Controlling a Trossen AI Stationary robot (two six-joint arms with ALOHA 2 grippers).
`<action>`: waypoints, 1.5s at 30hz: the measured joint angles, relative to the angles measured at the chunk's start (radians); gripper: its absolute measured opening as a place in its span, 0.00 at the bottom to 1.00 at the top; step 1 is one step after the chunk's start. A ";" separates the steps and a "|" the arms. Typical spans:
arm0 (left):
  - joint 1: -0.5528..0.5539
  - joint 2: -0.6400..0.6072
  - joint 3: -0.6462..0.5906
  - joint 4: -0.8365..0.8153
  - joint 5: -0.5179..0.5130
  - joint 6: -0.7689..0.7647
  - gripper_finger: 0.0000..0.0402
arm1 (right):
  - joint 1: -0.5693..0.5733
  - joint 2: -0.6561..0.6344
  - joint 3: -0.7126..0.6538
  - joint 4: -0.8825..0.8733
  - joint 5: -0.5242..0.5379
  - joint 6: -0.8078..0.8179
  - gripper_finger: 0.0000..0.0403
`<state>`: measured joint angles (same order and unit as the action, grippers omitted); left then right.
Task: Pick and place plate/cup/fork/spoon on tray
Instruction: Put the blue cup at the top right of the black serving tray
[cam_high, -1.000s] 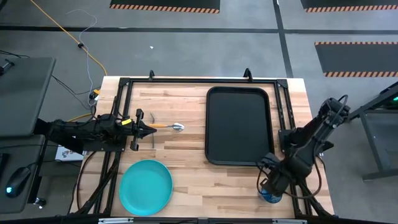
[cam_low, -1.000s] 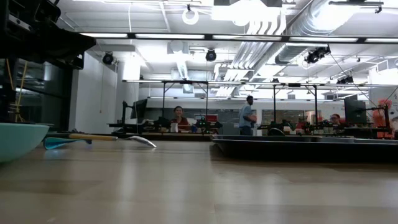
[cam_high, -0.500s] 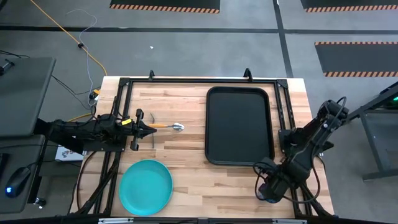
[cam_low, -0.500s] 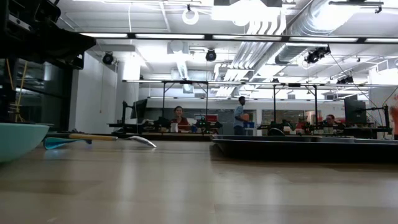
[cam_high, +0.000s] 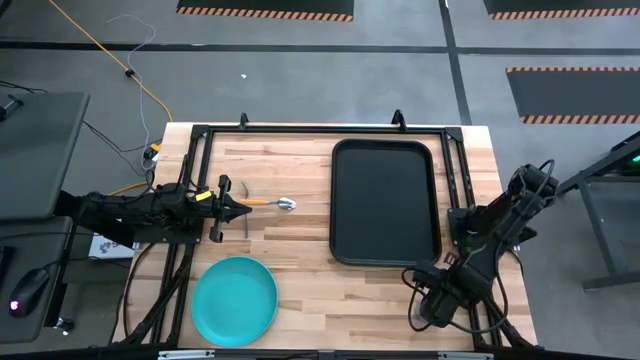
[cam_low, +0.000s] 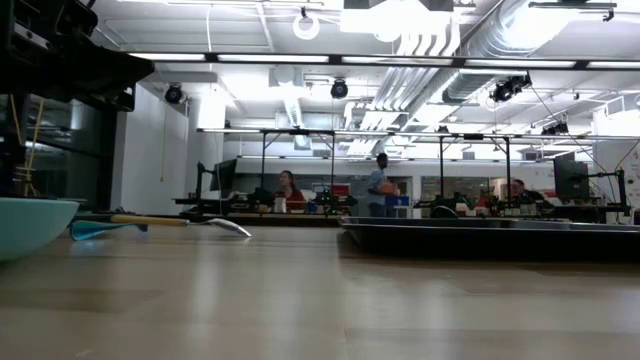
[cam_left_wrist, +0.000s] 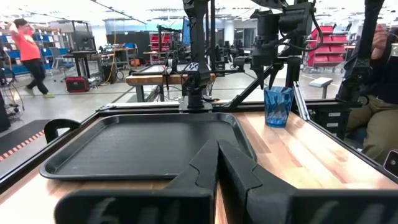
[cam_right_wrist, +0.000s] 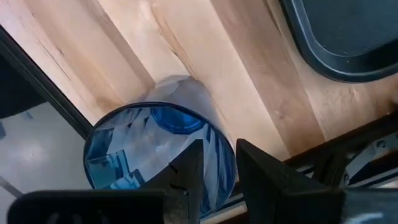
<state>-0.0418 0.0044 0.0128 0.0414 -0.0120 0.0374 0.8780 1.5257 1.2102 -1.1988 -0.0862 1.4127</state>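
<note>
The blue cup (cam_right_wrist: 158, 149) stands upright on the table's near right corner; it also shows in the left wrist view (cam_left_wrist: 278, 106). My right gripper (cam_right_wrist: 219, 177) is open right above it. One finger (cam_right_wrist: 186, 171) is over the cup's inside and the other (cam_right_wrist: 264, 174) is outside its rim. In the high view my right gripper (cam_high: 435, 305) hides the cup. The black tray (cam_high: 385, 200) lies at the right middle. The turquoise plate (cam_high: 235, 300) lies near left. The orange-handled spoon (cam_high: 270, 203) and the bluish fork (cam_low: 95, 229) lie by my shut left gripper (cam_high: 243, 208).
A black frame rail (cam_high: 320, 130) runs round the table's edges, close beside the cup at the near right corner. Bare wood lies between the plate and the tray (cam_low: 490, 240). People move in the room beyond the far edge.
My right gripper has moved a little toward the table's near edge, over the cup. The cup showed beside it in the high view a second ago and is now hidden under it. The cup has stayed in place.
</note>
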 joint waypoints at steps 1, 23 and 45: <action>0.000 0.000 0.000 0.000 0.000 0.000 0.00 | 0.000 0.000 0.000 0.000 0.000 -0.002 0.22; 0.000 0.000 0.000 0.000 0.000 0.000 0.00 | 0.000 0.079 -0.001 0.034 0.027 -0.225 0.22; 0.000 0.000 0.000 0.000 0.000 0.000 0.00 | -0.073 0.071 0.140 0.086 0.243 -0.135 0.01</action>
<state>-0.0418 0.0048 0.0128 0.0414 -0.0120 0.0373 0.8052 1.5967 1.3503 -1.1128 0.1568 1.2774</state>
